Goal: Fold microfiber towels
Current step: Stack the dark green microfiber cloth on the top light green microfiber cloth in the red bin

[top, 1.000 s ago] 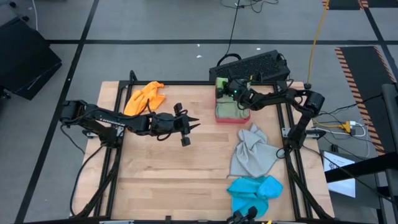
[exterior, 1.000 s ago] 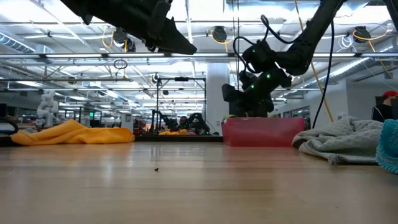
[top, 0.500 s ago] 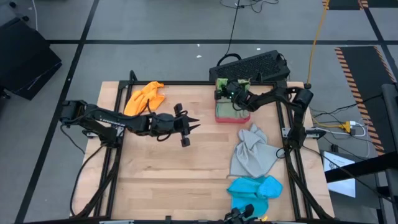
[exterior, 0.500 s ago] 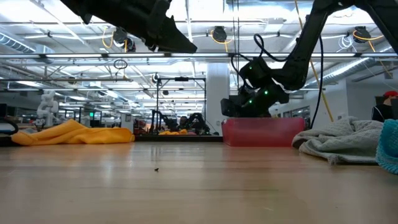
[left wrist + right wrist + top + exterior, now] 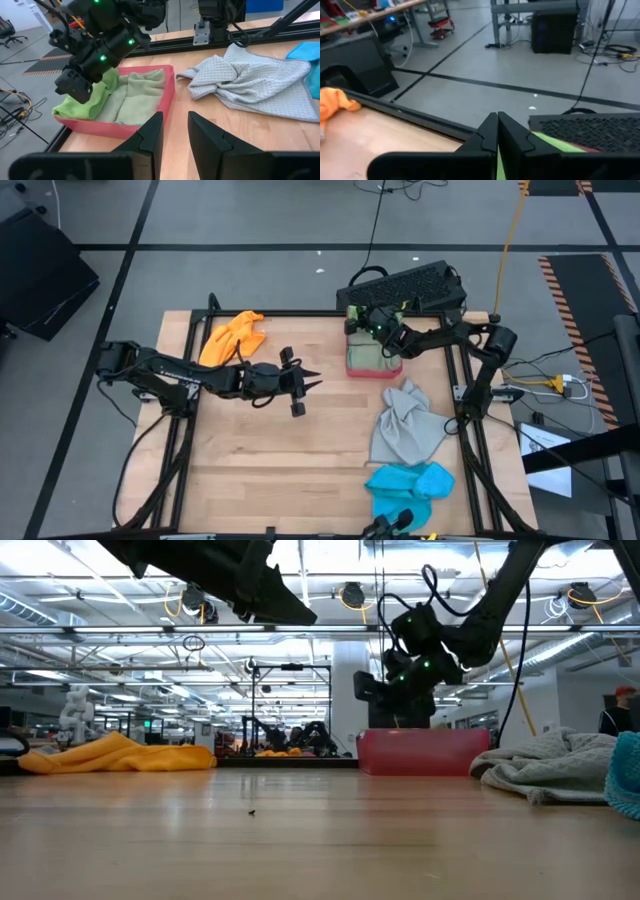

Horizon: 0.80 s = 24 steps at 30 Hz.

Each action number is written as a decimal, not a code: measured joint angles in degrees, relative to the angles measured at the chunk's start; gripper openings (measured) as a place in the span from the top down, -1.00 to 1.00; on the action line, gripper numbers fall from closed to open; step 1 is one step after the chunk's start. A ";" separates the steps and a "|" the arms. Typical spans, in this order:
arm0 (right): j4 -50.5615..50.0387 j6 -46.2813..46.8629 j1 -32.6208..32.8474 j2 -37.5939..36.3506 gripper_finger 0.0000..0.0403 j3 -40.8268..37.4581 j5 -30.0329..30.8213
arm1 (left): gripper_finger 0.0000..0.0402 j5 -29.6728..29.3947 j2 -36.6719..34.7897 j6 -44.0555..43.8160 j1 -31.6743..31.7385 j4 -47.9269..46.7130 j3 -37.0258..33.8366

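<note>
Wooden tabletop inside a black frame, grey floor and a big black case beyond the far edge. My right gripper hangs over the far end of the pink-red tray, fingers pressed flat together with nothing between them. The tray sits at the far right of the table and holds two cloths side by side — a bright green towel at the end under my right gripper and a pale sage towel beside it. From the left wrist view both look loosely folded, though I cannot make out their edges well. My left gripper hovers above mid-table, well clear of the wood, pointing toward the tray; its fingers stand a narrow gap apart and hold nothing. An orange towel lies crumpled at the far left corner. A grey towel lies rumpled on the right side, just nearer than the tray — and a bright blue towel is bunched at the near right edge, touching the grey one.
</note>
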 joint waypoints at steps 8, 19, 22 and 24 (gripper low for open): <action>0.39 1.23 -2.99 3.79 1.00 -1.19 0.25 | 0.54 0.02 0.00 -0.02 -0.17 0.02 0.00; 1.93 3.69 -4.44 7.42 1.00 -1.16 -1.50 | 0.54 -0.04 0.00 0.02 -0.17 0.06 0.00; 1.80 4.95 -4.56 7.83 1.00 -1.16 -1.66 | 0.54 -0.07 0.00 0.04 -0.17 0.06 0.00; 1.83 5.43 -4.76 7.81 1.00 -1.16 -1.75 | 0.54 -0.04 0.00 0.02 -0.17 0.06 0.00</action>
